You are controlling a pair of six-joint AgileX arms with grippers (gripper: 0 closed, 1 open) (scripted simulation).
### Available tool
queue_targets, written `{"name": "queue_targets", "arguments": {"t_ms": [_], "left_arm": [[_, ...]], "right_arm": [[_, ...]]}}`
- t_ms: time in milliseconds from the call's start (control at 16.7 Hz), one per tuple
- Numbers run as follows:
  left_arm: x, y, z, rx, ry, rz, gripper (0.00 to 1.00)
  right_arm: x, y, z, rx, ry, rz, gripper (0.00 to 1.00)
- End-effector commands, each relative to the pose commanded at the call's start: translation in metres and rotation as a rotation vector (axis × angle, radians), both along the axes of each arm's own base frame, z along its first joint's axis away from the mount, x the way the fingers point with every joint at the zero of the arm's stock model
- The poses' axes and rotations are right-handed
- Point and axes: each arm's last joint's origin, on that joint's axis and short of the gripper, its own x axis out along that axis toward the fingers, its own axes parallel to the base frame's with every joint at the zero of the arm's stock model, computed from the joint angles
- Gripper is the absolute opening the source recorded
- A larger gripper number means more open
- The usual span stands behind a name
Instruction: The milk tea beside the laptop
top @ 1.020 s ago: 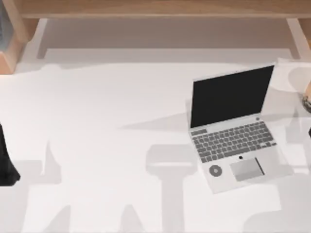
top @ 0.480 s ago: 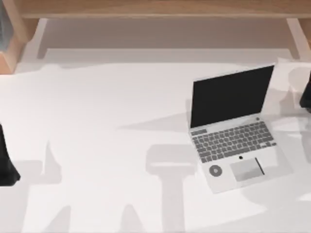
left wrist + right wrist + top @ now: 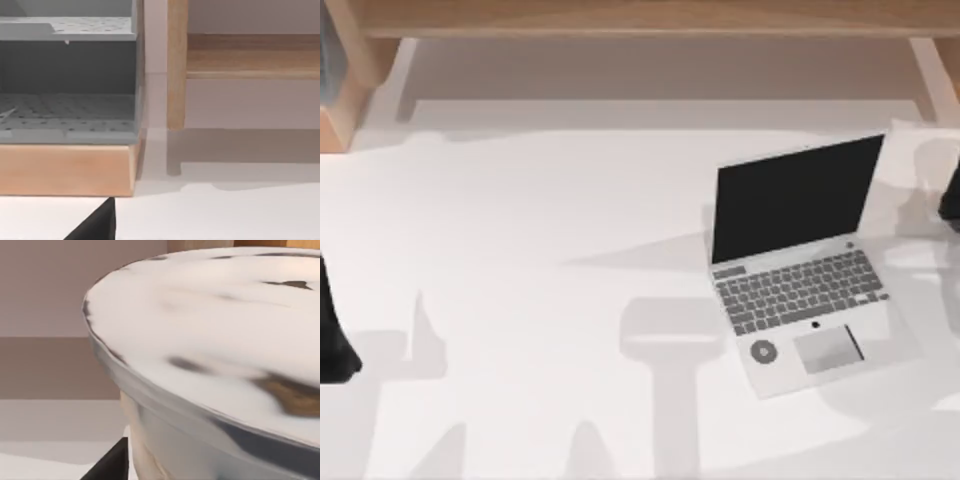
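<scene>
White table and wooden furniture behind it

A white table [image 3: 540,300] is seen under grey shadows; a wooden shelf [image 3: 650,18] is placed along its far edge, and a grey perforated rack [image 3: 67,75] is held on a wooden base [image 3: 65,170]

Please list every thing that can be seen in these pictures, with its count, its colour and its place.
laptop: one, silver-grey with black screen and grey keys, open on the right half of the table.
milk tea: one, whitish lid with brown marks, close before the right wrist camera.
table: one, white, under everything.
wooden shelf frame: one, light wood, along the table's far edge.
grey rack: one, grey with perforated trays, at the far left corner on a wooden base.
left gripper: one, black, at the table's left edge, parked.
right gripper: one, black, at the table's right edge, right of the laptop's screen.
</scene>
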Motion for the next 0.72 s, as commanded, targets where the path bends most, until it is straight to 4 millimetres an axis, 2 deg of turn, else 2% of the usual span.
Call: {"name": "queue_targets", "arguments": {"t_ms": [600,720], "left_arm": [[0.0,0.0,0.0,0.0,0.0,0.0,1.0],[0.0,0.0,0.0,0.0,0.0,0.0,1.0]], "right_arm": [[0.0,0.0,0.0,0.0,0.0,0.0,0.02],[0.0,0.0,0.0,0.0,0.0,0.0,0.0]]}}
